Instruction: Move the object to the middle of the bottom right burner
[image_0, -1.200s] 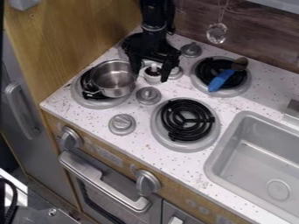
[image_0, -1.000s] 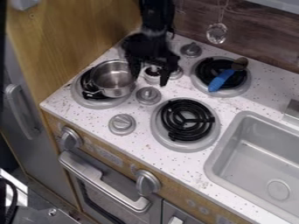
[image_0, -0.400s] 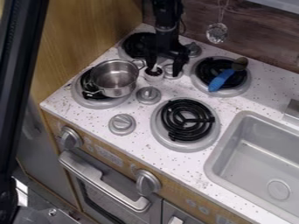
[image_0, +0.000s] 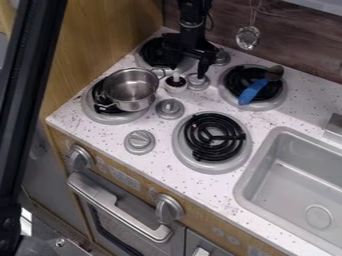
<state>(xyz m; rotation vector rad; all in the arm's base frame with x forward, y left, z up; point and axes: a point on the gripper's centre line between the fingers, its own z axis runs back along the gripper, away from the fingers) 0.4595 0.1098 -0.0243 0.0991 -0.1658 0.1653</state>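
Note:
The black gripper hangs over the back of the stove, fingers spread, nothing visible between them. Just below it stands a small white cup-like object with a dark inside and a pale tip sticking up, between the pot and a knob. A silver pot rests on the left front burner. At the lower right of the stove, the bottom right burner has a black coil with nothing on it.
A blue-handled brush lies on the upper right burner. Grey knobs stand among the burners, a sink lies to the right, and a black bar crosses the left side.
The gripper has moved up and to the right, away from the small white object, uncovering the back burner. The black bar has come into view at the left.

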